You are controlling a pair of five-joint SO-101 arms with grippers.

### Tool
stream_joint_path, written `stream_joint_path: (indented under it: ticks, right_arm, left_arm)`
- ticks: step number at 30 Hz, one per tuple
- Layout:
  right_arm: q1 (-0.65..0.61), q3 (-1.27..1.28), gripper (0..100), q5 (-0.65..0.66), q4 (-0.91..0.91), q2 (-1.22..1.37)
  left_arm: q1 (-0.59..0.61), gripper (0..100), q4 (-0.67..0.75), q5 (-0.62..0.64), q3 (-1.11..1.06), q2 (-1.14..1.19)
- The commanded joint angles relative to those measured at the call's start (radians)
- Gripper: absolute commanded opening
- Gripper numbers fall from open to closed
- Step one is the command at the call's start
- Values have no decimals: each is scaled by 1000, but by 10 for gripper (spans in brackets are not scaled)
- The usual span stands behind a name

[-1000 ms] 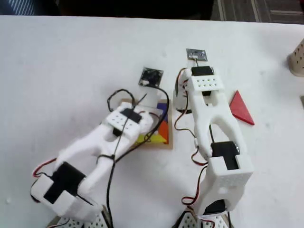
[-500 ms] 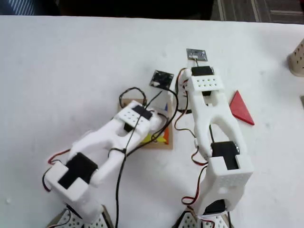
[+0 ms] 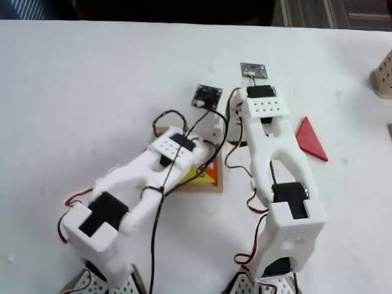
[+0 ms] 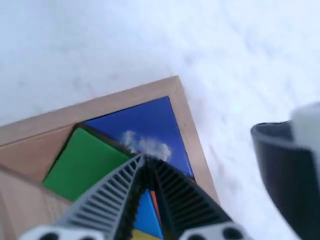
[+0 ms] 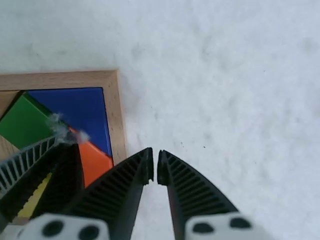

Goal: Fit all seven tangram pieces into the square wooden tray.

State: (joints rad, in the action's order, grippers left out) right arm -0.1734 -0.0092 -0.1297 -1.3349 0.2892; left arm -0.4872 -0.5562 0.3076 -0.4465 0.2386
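Worktop (image 3: 92,79): white, matte, faintly mottled, evenly lit. Far edge: dark, unlit band. Far right: grey striped floor (image 3: 343,13). Far left corner: blue-and-white striped patch (image 3: 27,9). Right edge: beige perforated object (image 3: 383,76), partly cut off.

Both white printed arms (image 3: 144,174) (image 3: 282,159) carry black servos (image 3: 103,214), red and black cables (image 3: 154,220), and ribbed dark end effectors (image 4: 145,159) (image 5: 155,161).

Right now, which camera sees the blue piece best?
Right wrist view: the blue piece sits almost whole in the tray corner. Left wrist view has the gripper partly over it; from high, an arm mostly covers it.
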Motion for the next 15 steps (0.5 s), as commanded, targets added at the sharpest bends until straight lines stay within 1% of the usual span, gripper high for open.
stream_joint_path:
  ticks: [1,4,7,11,15]
  right_arm:
    - [-8,-46,21,15,-4,-12]
    - [-8,-46,21,15,-4,-13]
    - [-8,-46,21,15,-4,-12]
    - [-8,-46,21,15,-4,-8]
    - [-8,-46,21,15,-4,-8]
  left_arm:
    - [16,23,23,2,20,-61]
    - [15,23,-12,2,-35,-166]
    - [7,23,-17,2,-121,-260]
    - [15,23,-20,2,-164,-274]
    - [10,24,-95,-61,-178,-271]
